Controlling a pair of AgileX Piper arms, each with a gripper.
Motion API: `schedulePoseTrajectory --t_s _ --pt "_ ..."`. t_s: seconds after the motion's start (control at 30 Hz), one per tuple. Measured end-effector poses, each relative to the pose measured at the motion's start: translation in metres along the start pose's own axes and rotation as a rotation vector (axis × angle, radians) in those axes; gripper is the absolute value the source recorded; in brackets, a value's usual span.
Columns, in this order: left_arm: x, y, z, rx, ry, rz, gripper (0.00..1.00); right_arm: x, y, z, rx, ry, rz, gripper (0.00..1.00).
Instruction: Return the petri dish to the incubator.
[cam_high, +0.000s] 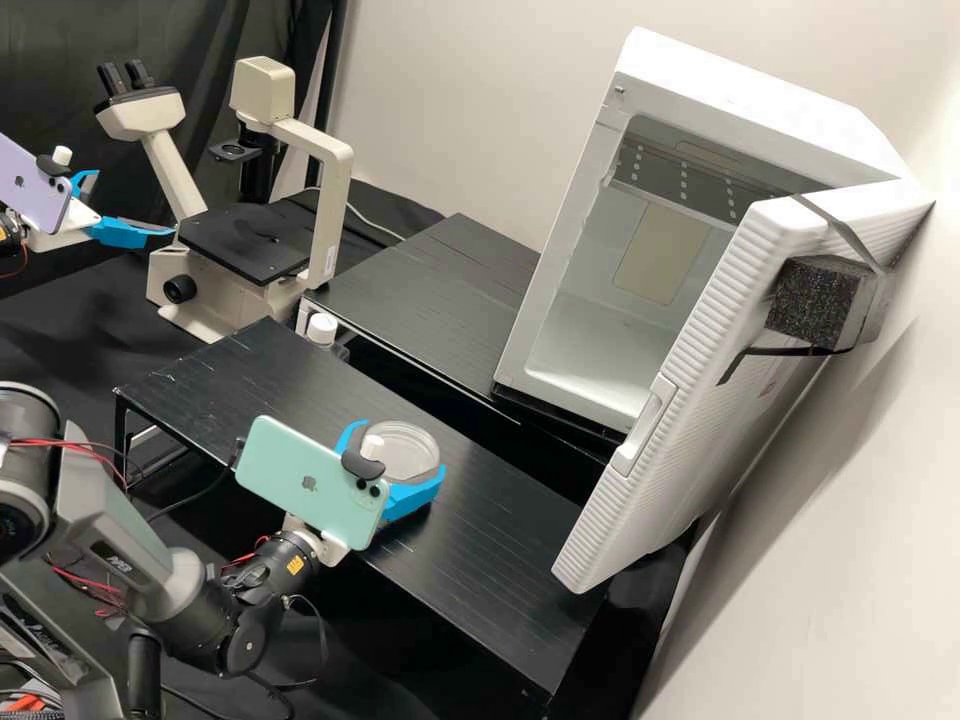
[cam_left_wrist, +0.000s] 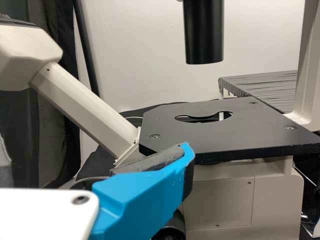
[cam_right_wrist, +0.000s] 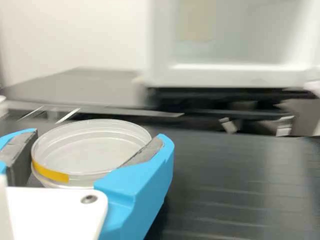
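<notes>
Clear petri dish between fingers, open incubator

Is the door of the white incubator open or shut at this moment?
Open. In the high view, the door stands swung out from the incubator, and the pale interior shows beside it.

The location is a laboratory. Identify it by the following equipment: a microscope with twin eyepieces and a flat black stage; a white incubator with its ribbed door open; a clear, round petri dish; and a bottle with a white cap, located near the black tabletop.
</notes>
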Motion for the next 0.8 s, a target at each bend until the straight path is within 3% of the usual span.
schedulePoseTrajectory --t_s 0.13,0.2,0.4,0.67,0.8 --pt "0.000 0.000 0.000 0.000 0.000 0.000 1.00 0.002 0.011 0.005 0.065 -0.062 0.145 0.00" --pt "0.000 0.000 0.000 0.000 0.000 0.000 1.00 0.008 0.018 0.009 0.070 -0.083 0.187 0.00" --pt "0.000 0.000 0.000 0.000 0.000 0.000 1.00 0.049 0.039 0.017 0.053 -0.091 0.257 0.00" --pt "0.000 0.000 0.000 0.000 0.000 0.000 1.00 0.115 0.062 0.021 0.000 -0.081 0.346 0.00" --pt "0.000 0.000 0.000 0.000 0.000 0.000 1.00 0.139 0.074 0.021 -0.013 -0.111 0.382 0.00"
